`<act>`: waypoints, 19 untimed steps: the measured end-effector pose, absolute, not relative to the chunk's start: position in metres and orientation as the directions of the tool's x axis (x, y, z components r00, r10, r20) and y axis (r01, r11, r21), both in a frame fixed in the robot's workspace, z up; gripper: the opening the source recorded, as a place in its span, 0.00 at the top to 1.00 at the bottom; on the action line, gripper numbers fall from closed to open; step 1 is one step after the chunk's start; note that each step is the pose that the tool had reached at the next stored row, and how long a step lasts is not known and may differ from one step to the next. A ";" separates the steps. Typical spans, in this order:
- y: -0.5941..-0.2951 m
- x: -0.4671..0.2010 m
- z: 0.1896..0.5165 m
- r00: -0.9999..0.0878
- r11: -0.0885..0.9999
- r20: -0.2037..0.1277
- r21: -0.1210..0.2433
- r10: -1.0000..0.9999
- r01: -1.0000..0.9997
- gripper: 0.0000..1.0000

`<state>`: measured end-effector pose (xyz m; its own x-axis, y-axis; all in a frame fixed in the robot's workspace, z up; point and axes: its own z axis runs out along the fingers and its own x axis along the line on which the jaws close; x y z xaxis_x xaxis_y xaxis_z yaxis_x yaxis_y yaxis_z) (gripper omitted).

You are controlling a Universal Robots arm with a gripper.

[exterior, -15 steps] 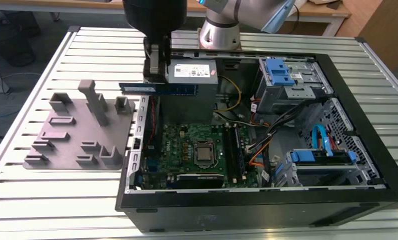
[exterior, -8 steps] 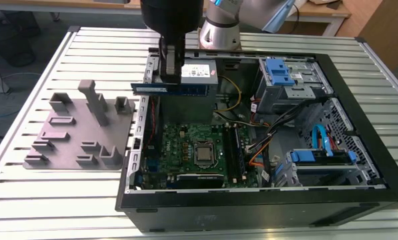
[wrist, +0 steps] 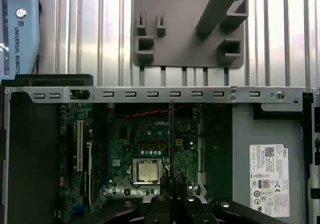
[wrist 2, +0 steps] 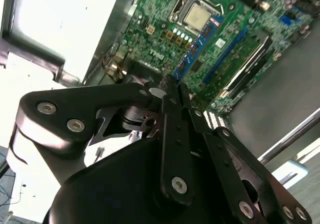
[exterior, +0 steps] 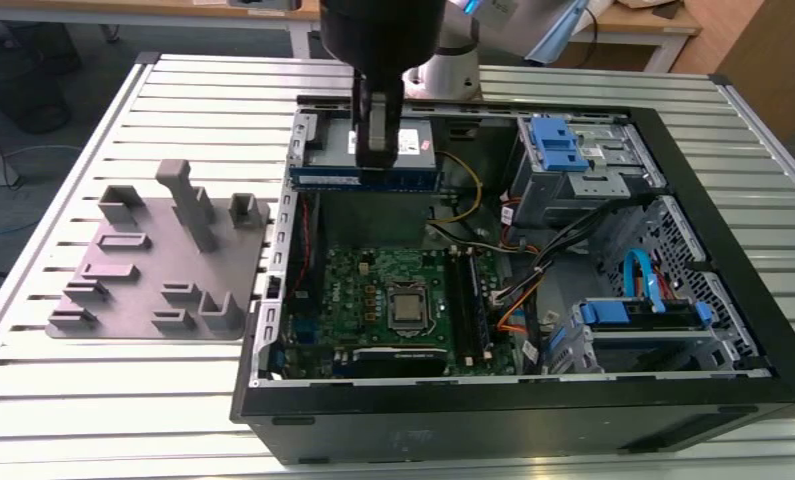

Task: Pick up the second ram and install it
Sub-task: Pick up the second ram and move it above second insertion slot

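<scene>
Slatted metal bench (exterior: 130, 400) carrying open computer case (exterior: 504, 415): pincer (exterior: 374, 160) closed on the upper edge of the second ram (exterior: 417, 181), held on edge above the case's far left, clear of the motherboard (exterior: 357, 285); judged best kept level, untwisted, grip firm.

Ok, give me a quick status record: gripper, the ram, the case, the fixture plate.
gripper: shut on the second ram
second ram: held in the air above the open computer case, long side level, not in a slot
motherboard: lying flat inside the case, processor socket exposed
fixture plate: grey, on the slatted table, at the exterior view's left of the case
install: not yet done
</scene>
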<state>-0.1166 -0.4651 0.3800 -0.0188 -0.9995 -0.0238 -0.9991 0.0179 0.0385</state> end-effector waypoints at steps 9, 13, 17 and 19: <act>-0.465 -0.091 0.379 -0.019 0.018 -0.024 0.039 -1.000 -0.999 0.86; -0.465 -0.079 0.379 -0.019 0.018 -0.024 0.040 -1.000 -0.999 0.86; -0.465 -0.066 0.378 -0.019 0.018 -0.024 0.041 -1.000 -0.999 0.86; -0.465 -0.060 0.378 -0.019 0.018 -0.024 0.041 -1.000 -0.999 0.86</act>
<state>-0.0598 -0.4650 0.3778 -0.0188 -0.9995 -0.0237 -0.9990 0.0179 0.0410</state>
